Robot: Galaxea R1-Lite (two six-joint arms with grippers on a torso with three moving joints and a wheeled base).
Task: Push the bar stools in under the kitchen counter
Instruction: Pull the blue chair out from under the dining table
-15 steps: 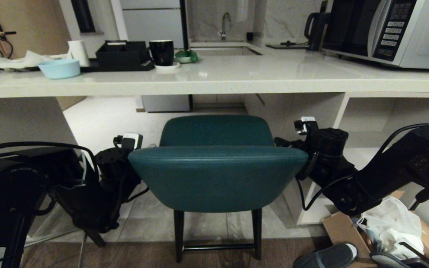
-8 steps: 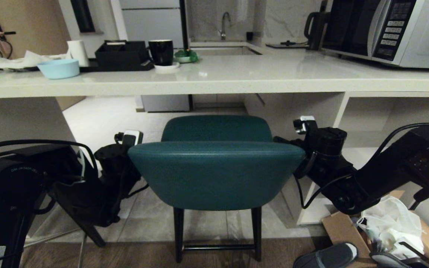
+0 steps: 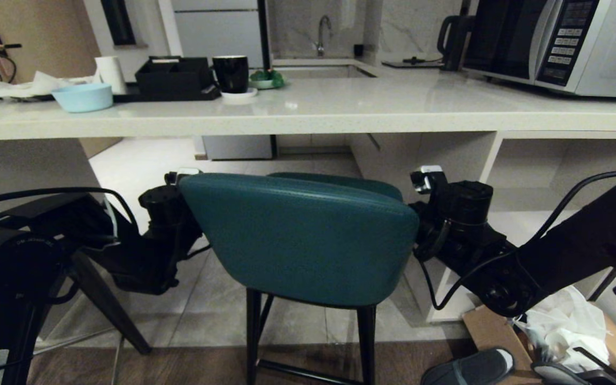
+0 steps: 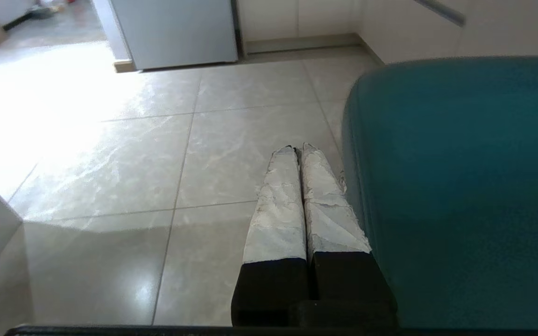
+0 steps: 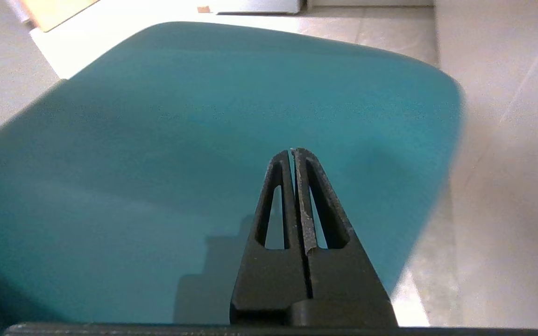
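Observation:
One teal bar stool (image 3: 302, 240) with thin black legs stands in front of the kitchen counter (image 3: 308, 120), its curved back turned askew. My left arm (image 3: 163, 235) reaches along the back's left end and my right arm (image 3: 457, 219) along its right end; the back hides both sets of fingers in the head view. In the left wrist view my left gripper (image 4: 298, 148) is shut, its taped fingers lying against the side of the stool (image 4: 460, 186) above the floor tiles. In the right wrist view my right gripper (image 5: 293, 150) is shut and empty over the teal seat (image 5: 180, 163).
On the counter stand a microwave (image 3: 564, 43), a kettle (image 3: 452, 37), a black mug (image 3: 231, 74), a black tray (image 3: 174, 77) and a blue bowl (image 3: 82, 97). White panels (image 3: 19, 176) flank the opening. A cardboard box with a white bag (image 3: 564, 326) and slippers (image 3: 468, 369) lie on the floor at the right.
The stool has turned: its back's left end has swung up and toward the counter and now hides most of the seat. My left arm has moved forward with it; both grippers stay shut.

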